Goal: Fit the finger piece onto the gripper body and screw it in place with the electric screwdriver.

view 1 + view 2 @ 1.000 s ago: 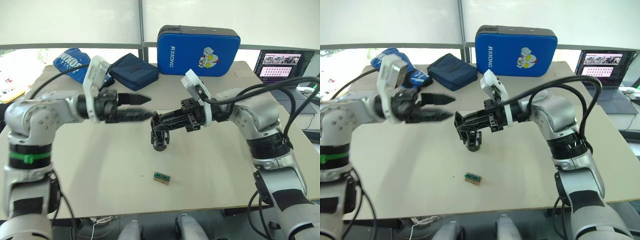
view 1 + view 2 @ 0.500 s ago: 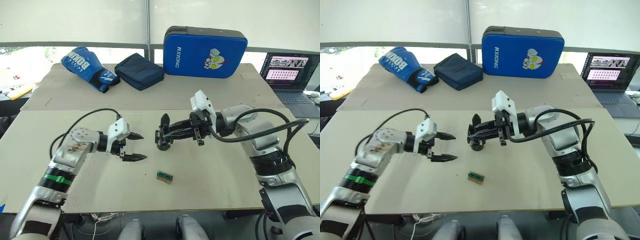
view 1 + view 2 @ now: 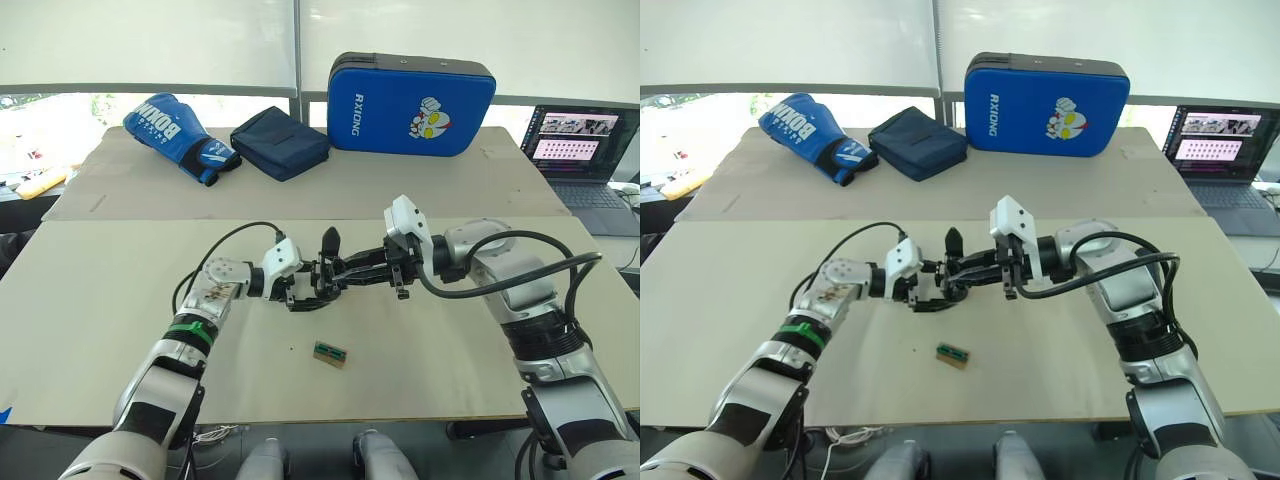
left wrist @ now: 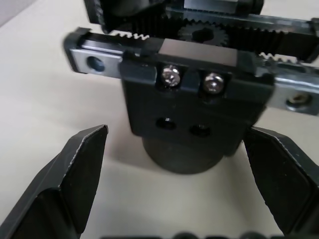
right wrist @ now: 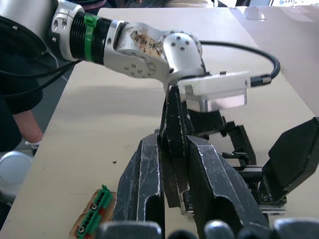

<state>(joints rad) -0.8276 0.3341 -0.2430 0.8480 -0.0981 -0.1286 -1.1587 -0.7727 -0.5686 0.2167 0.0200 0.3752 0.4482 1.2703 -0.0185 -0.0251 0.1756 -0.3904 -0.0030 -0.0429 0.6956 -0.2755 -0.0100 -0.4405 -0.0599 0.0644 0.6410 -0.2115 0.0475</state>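
Observation:
The gripper body (image 3: 324, 268) is a small black assembly at the table's middle, with one pointed finger standing up from it. Up close in the left wrist view, the gripper body (image 4: 194, 109) shows a toothed rack, two screws and a round base. My right gripper (image 3: 340, 274) is shut on the finger piece, as the right wrist view shows between its fingers (image 5: 144, 184). My left gripper (image 3: 298, 290) is open, one fingertip on each side of the round base and neither touching it. The electric screwdriver is out of view.
A small green-topped block (image 3: 328, 353) lies on the table just in front of the grippers. At the back stand a blue boxing glove (image 3: 175, 135), a navy pouch (image 3: 280, 142) and a blue case (image 3: 410, 90). A laptop (image 3: 580, 140) sits at the far right.
My left arm came down from chest height and slid right until its open fingers flank the gripper body's base. The right gripper kept hold of the finger piece and lowered it towards the table.

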